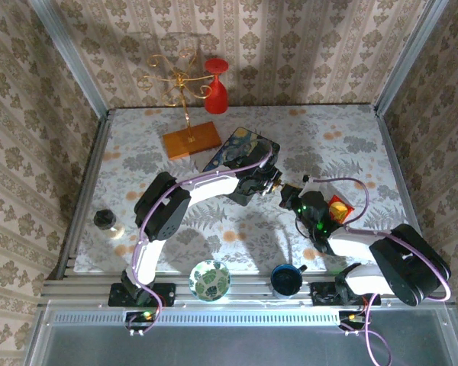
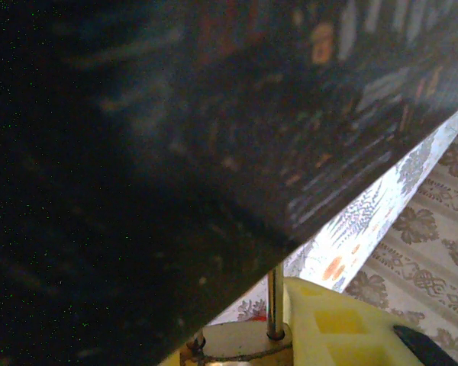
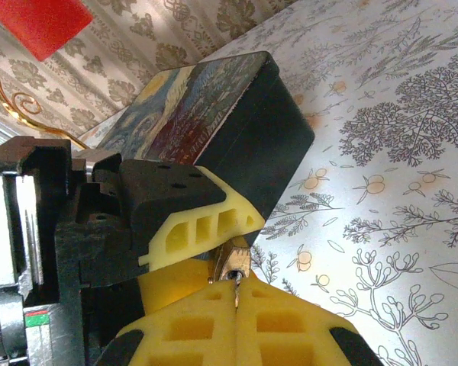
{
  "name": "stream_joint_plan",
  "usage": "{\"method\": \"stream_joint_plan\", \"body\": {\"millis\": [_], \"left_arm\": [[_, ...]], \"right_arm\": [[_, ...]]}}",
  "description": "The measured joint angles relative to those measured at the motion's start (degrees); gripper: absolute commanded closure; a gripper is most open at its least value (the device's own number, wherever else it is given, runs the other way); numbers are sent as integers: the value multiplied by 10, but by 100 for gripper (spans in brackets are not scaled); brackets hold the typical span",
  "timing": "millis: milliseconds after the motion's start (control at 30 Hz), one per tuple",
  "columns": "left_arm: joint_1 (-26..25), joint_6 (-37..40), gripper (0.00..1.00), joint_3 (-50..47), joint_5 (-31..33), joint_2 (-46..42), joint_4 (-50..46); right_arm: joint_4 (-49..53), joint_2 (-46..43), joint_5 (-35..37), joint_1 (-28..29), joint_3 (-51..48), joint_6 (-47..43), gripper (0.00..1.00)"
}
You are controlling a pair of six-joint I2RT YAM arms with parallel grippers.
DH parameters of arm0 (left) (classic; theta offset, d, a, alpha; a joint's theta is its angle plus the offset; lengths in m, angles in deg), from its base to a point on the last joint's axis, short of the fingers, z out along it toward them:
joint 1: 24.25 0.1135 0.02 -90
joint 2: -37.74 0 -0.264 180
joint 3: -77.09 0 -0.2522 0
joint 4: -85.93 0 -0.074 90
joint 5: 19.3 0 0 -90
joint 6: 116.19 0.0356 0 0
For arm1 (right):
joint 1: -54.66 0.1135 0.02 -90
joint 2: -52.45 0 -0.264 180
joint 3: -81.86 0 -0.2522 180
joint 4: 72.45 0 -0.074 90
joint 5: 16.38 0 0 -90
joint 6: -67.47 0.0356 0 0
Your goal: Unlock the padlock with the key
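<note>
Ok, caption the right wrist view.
Shut right gripper meets the brassy padlock in the left gripper, beside a painted box.

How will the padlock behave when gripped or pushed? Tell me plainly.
The padlock has a steel-looking shackle and brassy body, so it is probably rigid and heavy for its size. Its smooth metal looks slippery, so it may twist between the yellow fingers. Being so tiny, it would likely slide rather than tip.

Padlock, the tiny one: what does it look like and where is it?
The padlock is tiny, with a pale brassy body and a thin silvery shackle. The left gripper's yellow fingers pinch it, close beside the dark painted box. The right gripper's shut fingers hold a small key at its body.
</note>
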Motion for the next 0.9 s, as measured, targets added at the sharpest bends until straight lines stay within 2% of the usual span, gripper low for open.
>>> {"method": "stream_joint_plan", "body": {"millis": [333, 633, 900], "left_arm": [[1, 0, 100, 0, 3, 0, 3], [4, -1, 100, -1, 4, 0, 8], [4, 1, 100, -15, 1, -4, 27]], "right_arm": [[9, 4, -10, 0, 0, 24, 100], [-12, 46, -60, -16, 5, 37, 100], [24, 27, -132, -57, 16, 35, 100]]}}
